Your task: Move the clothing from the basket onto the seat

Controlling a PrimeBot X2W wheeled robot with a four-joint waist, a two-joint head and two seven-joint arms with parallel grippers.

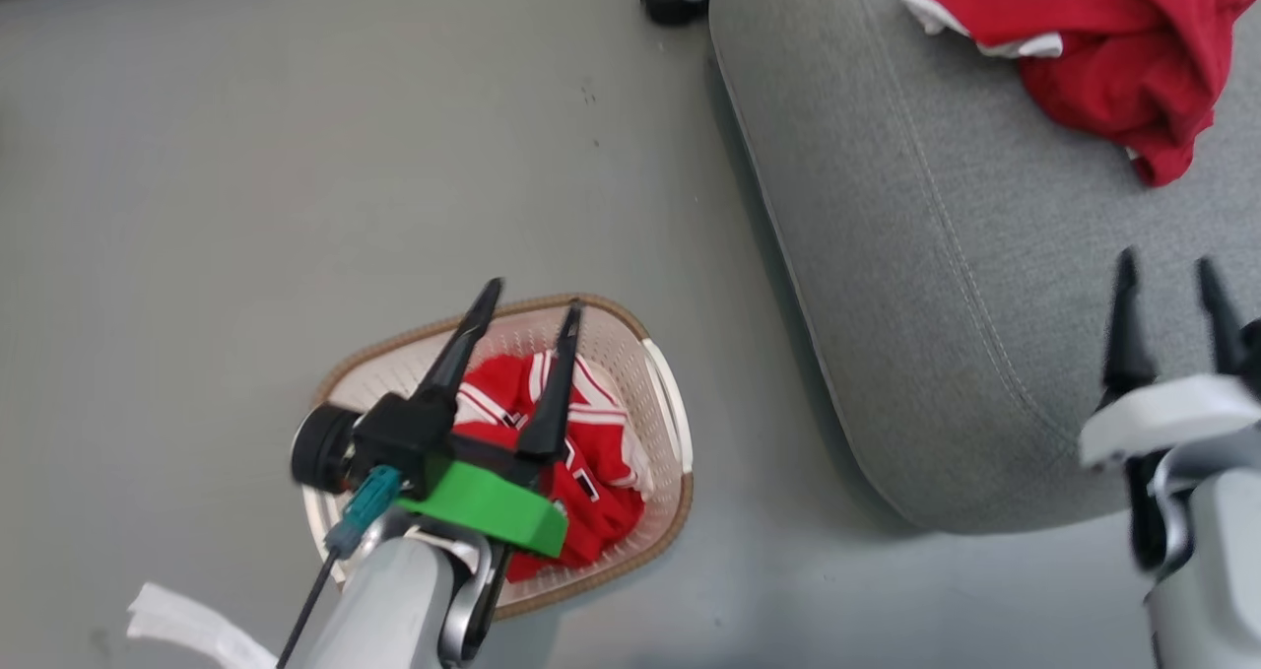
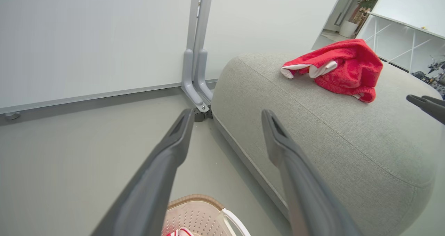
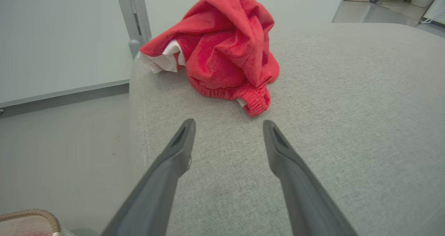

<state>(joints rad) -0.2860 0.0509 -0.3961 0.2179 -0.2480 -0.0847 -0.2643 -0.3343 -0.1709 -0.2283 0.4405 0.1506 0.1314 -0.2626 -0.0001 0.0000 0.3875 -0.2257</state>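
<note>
Bordering seat [image 1: 936,304]: grey floor [image 1: 296,157], white wall [image 2: 87,38]

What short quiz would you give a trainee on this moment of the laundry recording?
1. True or false: the basket is empty.
2. The crumpled red garment lies on: A) the floor, B) the seat, C) the basket.
3. Are the left end effector and the right end effector open or shut?
Key: 1 false, a red jersey lies in it; 2 B; 3 both open.
</note>
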